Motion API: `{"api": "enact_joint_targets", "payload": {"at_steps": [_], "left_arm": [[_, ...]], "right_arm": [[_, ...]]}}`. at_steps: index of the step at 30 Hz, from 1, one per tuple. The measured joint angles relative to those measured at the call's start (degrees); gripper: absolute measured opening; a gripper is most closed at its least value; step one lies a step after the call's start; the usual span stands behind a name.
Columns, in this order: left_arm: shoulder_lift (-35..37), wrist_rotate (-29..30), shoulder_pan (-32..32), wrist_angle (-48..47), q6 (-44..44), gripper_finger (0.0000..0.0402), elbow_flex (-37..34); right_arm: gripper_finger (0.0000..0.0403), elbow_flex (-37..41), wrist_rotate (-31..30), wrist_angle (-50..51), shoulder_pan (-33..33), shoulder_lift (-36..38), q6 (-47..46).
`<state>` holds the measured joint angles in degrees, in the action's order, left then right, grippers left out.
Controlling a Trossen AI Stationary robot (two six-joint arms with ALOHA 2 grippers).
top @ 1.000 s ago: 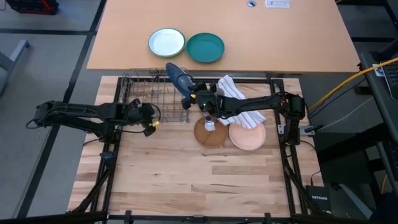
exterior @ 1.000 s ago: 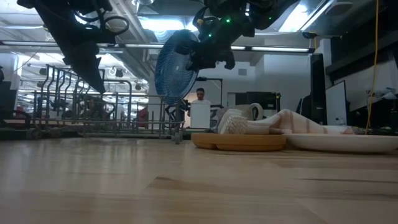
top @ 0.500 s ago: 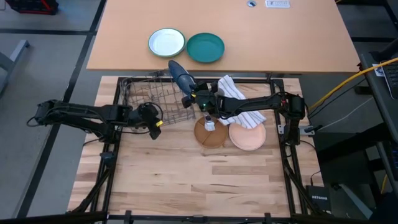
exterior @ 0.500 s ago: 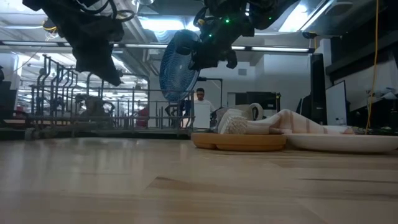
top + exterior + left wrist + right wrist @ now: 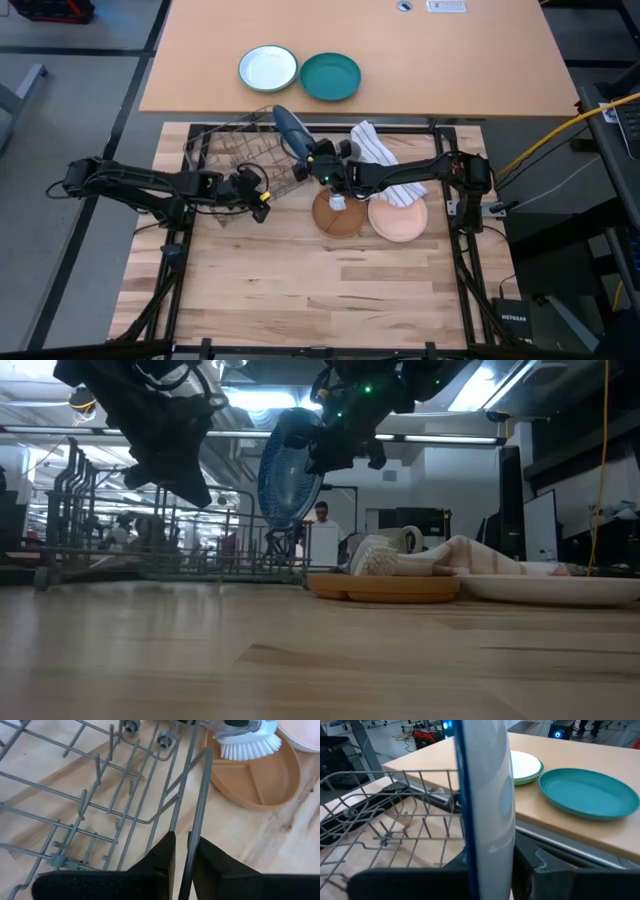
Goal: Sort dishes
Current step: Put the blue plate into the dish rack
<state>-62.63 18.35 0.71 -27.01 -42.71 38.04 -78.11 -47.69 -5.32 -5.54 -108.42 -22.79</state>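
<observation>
A grey wire dish rack (image 5: 243, 158) stands skewed on the wooden table at far left, and my left gripper (image 5: 262, 197) is shut on its near right rim. My right gripper (image 5: 308, 162) is shut on the dark blue plate (image 5: 287, 126), which stands on edge in the air above the rack's far right corner (image 5: 288, 468). The brown wooden plate (image 5: 338, 214) and the salmon-pink plate (image 5: 398, 219) lie flat side by side on the table, to the right of the rack. My left gripper pinches one grey rim wire (image 5: 195, 817) of the rack between its two fingers, near the rack's near right corner. The fingers (image 5: 160, 855) slant down from the table's left, and the wire runs out between them. My right gripper pinches the blue plate near its rim (image 5: 487, 845), one finger on each face. It reaches in from the table's right, nearly level. The plate stands upright on edge, lifted clear, and sticks out beyond the fingers toward the far left.
A white dish brush (image 5: 337, 200) lies on the wooden plate, and a striped cloth (image 5: 386, 166) lies under my right arm. On the far table sit a white plate with a green rim (image 5: 268, 68) and a teal plate (image 5: 330, 77). Bare wood lies toward the near edge.
My left gripper has gone toward the table's right and rolled, taking the rack's near right corner with it. The rack has turned about on the table and now sits skewed. The blue plate stays upright in my right gripper.
</observation>
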Motion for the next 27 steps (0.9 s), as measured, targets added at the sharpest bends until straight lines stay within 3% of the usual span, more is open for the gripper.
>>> {"api": "enact_joint_targets", "payload": {"at_steps": [9, 27], "left_arm": [[-0.16, -1.23, -0.26, 1.74, -0.29, 0.0028, -0.16], [-0.15, -1.47, -1.53, 3.96, 1.11, 0.0028, -0.20]], "right_arm": [[0.0046, 0.00, -6.11, -0.77, 2.27, -0.08, -1.35], [0.0046, 0.00, -0.72, 0.38, 0.58, -0.74, -1.02]]}}
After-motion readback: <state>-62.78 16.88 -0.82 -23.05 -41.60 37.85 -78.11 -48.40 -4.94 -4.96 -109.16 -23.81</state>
